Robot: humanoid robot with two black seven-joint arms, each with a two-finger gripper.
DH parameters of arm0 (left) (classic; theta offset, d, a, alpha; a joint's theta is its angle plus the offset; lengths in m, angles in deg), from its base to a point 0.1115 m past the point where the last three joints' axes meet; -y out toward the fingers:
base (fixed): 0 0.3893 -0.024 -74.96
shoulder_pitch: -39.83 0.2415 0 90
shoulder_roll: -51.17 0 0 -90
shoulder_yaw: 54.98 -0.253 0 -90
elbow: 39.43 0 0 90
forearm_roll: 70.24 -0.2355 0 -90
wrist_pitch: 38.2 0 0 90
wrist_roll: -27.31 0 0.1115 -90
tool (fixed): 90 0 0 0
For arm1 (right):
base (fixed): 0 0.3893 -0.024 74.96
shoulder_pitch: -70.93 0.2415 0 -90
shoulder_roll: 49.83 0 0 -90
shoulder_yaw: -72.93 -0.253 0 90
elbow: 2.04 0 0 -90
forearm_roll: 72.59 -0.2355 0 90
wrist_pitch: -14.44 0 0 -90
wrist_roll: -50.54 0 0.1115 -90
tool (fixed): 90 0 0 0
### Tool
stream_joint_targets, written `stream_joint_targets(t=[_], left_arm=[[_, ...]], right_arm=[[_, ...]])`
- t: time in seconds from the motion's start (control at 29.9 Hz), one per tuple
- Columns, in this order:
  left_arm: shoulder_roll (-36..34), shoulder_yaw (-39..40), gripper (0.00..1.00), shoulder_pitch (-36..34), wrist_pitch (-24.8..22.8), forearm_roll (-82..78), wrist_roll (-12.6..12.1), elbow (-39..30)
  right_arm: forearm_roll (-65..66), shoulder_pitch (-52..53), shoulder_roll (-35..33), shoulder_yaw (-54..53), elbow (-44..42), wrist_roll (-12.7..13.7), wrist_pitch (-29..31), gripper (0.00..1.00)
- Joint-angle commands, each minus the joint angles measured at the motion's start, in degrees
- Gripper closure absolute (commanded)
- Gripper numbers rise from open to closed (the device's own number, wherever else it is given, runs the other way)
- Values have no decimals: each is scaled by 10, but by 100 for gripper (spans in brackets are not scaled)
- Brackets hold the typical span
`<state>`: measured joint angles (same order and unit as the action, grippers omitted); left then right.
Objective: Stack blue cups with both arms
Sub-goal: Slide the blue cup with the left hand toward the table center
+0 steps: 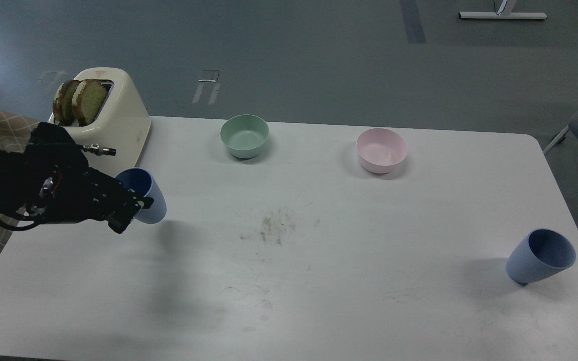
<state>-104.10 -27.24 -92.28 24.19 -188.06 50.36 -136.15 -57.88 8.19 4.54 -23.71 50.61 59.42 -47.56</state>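
Fingers on my left gripper (136,208) sit at the rim of the near blue cup (149,198), one tip seeming to reach inside it, and they grip it. That cup is held in the air over the left side of the white counter (319,281), just in front of the cream toaster (113,118) with bread slices (79,102) in its slots. I see the second blue cup (541,255) far off by the right edge. At the back stand a mint-green bowl (244,135) and a pale pink bowl (381,150), well apart. My right arm is out of view.
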Motion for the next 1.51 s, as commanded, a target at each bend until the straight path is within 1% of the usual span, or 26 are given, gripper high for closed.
stream_joint_targets(t=[0.0,0.13,0.2,0.27,0.3,0.47,0.7,0.84,1.0,1.1,1.27,1.37,1.41,1.44,1.47], left_arm=[[89,-1,95,-52,-4,-29,-4,-11],[176,-7,94,-71,-4,-70,-6,-1],[196,-15,94,-73,-4,-72,-7,5],[217,-43,94,-80,-4,-72,-9,7],[221,-65,94,-85,-4,-72,-9,7],[242,-102,94,-107,-4,-72,-9,8],[262,-124,92,-108,-4,-72,-9,7],[285,-132,92,-103,-4,-72,-11,7],[297,-168,92,-108,-4,-72,-27,7],[309,-170,91,-105,-4,-72,-44,9],[314,-174,89,-104,-4,-72,-48,19],[316,-182,82,-102,-4,-72,-48,18],[316,-189,71,-104,-4,-72,-48,18],[316,-191,64,-104,-4,-72,-48,18],[316,-191,59,-105,-4,-72,-48,18]], right_arm=[[0,-16,-2,-14,0,0,0,0],[0,-20,-3,-22,0,0,0,0],[0,-20,-8,-25,0,0,0,0],[0,-20,-13,-27,0,0,0,0],[0,-20,-13,-29,0,0,0,0],[0,-22,-13,-29,0,0,0,0],[0,-30,-13,-30,1,0,0,0],[-1,-38,-13,-33,1,0,0,0],[-1,-41,-13,-34,1,0,0,0],[-1,-45,-13,-36,1,0,0,0],[-1,-47,-13,-37,1,0,0,0],[-1,-50,-13,-37,1,0,0,0],[-1,-51,-13,-37,1,0,0,0],[-1,-51,-13,-37,1,0,0,0],[-1,-51,-13,-37,1,0,0,0]])
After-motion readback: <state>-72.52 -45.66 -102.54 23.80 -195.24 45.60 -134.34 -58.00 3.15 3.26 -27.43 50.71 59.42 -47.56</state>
